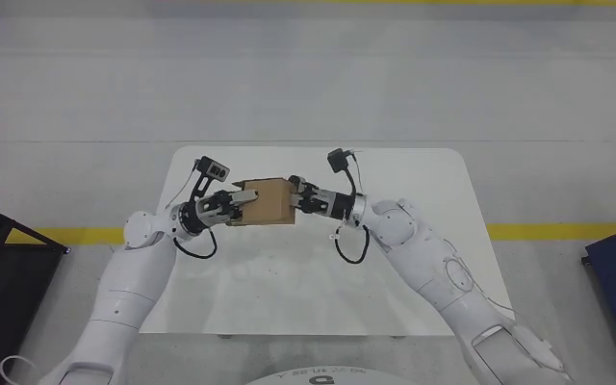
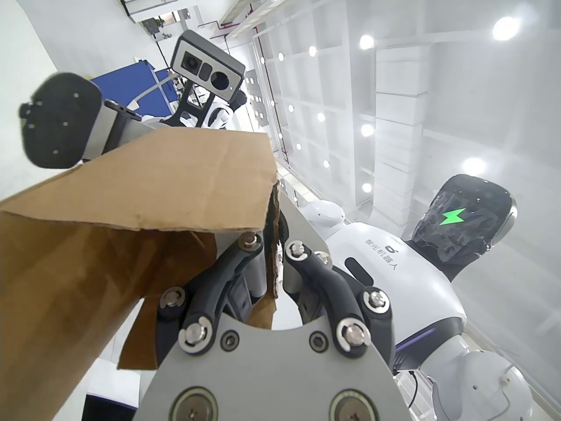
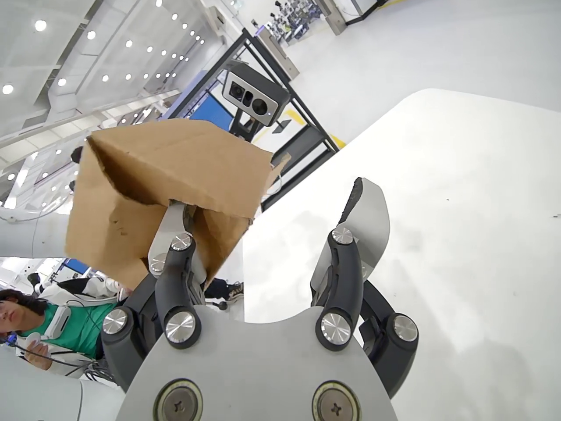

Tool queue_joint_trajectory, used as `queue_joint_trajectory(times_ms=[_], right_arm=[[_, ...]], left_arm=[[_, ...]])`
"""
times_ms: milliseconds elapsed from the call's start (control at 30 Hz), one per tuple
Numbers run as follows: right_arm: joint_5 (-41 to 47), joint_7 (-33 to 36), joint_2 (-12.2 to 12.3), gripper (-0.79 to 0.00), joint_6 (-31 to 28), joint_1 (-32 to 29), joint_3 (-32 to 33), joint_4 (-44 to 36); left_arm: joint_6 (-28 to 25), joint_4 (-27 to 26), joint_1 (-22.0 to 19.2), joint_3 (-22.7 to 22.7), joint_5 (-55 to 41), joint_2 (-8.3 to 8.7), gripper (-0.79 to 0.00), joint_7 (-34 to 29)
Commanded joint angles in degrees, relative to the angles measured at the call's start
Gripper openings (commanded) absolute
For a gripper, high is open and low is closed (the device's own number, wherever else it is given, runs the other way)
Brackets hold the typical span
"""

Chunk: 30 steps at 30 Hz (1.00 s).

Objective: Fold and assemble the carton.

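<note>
Brown corrugated cardboard carton, partly folded, held over far-middle part of white rounded table. Pinched by one flap edge in left gripper, clamped tight. Right gripper spread wide, one finger tucked inside carton's open end.

There is one carton and one table.

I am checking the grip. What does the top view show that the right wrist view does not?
Top view: both arms meet at the box over the table, the left tool at one end. Right wrist view: the right tool is open, one finger inside the box's open end, the other free. Both: the box and the table.
</note>
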Motion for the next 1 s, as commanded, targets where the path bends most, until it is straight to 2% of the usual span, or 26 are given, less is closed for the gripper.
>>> queue_joint_trajectory(times_ms=[0, 167, 433, 633, 833, 967], right_arm=[[1.5, -0.2, 0.4, -0.163, -2.2, -0.9, 1.6, -0.2], [4.8, 0.7, 1.3, -0.169, -5.4, -3.0, 4.5, -0.9], [7.2, 0.2, 2.1, -0.157, -7.1, -5.0, 7.1, -2.3], [10.2, 1.3, 2.5, -0.179, -11.5, -6.3, 7.6, -3.4], [10.0, -1.6, 2.1, -0.172, -5.4, -4.4, 7.2, -2.1], [7.4, -2.4, 1.7, -0.206, -3.8, -3.5, 5.5, -2.1]], left_arm=[[-0.2, 0.2, 0.0, -0.3, -0.3, 0.04, -0.785, -0.2], [-0.3, 0.3, 0.0, -0.6, -0.7, 0.08, -0.785, -0.5], [-0.3, 0.0, 0.2, -0.6, -0.6, 0.11, -0.785, -0.3], [-0.2, 0.1, 0.2, -0.4, -0.1, 0.09, -0.785, -0.1], [0.2, -0.2, 0.2, 0.0, -1.1, -0.03, -0.785, -1.0], [0.3, -0.2, 0.2, 0.2, -1.1, -0.05, -0.785, -1.1]])
